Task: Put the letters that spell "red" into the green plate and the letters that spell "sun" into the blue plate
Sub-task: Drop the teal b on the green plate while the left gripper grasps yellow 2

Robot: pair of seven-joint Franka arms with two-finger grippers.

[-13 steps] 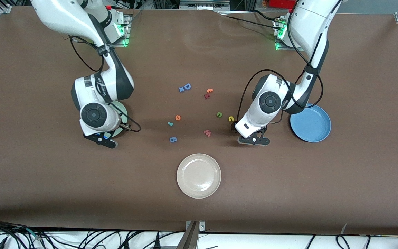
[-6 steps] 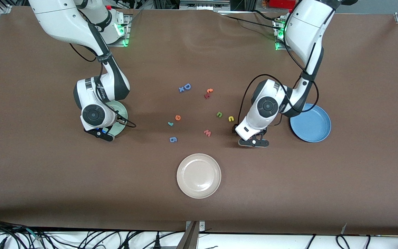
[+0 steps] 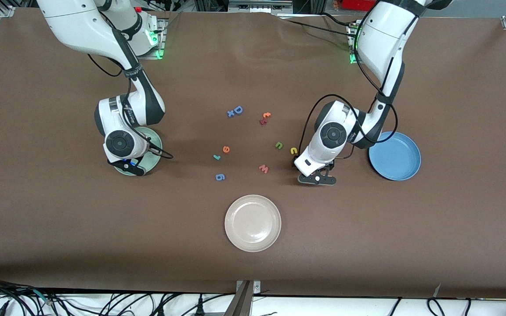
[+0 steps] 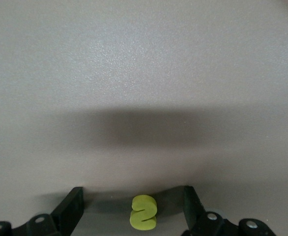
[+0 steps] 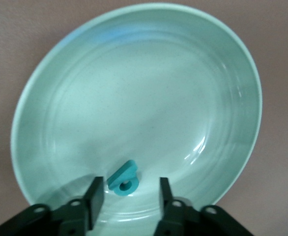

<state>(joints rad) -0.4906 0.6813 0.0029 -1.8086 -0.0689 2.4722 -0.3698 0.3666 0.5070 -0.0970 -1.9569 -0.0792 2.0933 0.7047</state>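
Two arms are bent down to the table, each with the wrist turned so that the fingers point at the surface. I read the front view as a clock, with 12 at the robots' bases. The right arm descends from its base and folds at the elbow, and the right gripper (image 3: pixel 131 167) is low over the green plate (image 3: pixel 154 149), which sits at 9 o'clock from the loose letters. Its fingers are spread, and the teal "d" (image 5: pixel 124 180) lies flat and free between them on the plate floor, close to the rim. The stem of the letter runs slanted to the line that joins the two fingers. The left arm reaches down in a similar fold, and the left gripper (image 3: pixel 317 179) is just above the bare table, at 9 o'clock from the blue plate (image 3: pixel 395 156). Its fingers are wide apart on each side of the yellow "s" (image 4: pixel 144 212) and do not touch it. The long axis of this letter goes across the line between the fingers. The yellow "n" (image 3: pixel 294 150) lies at 10 o'clock from this gripper, and the olive "u" (image 3: pixel 279 145) is just beside it, again at 10 o'clock. The orange "e" (image 3: pixel 225 149) and the thin teal "r" (image 3: pixel 216 156) are well apart from them, toward the green plate. The blue plate holds no letter.
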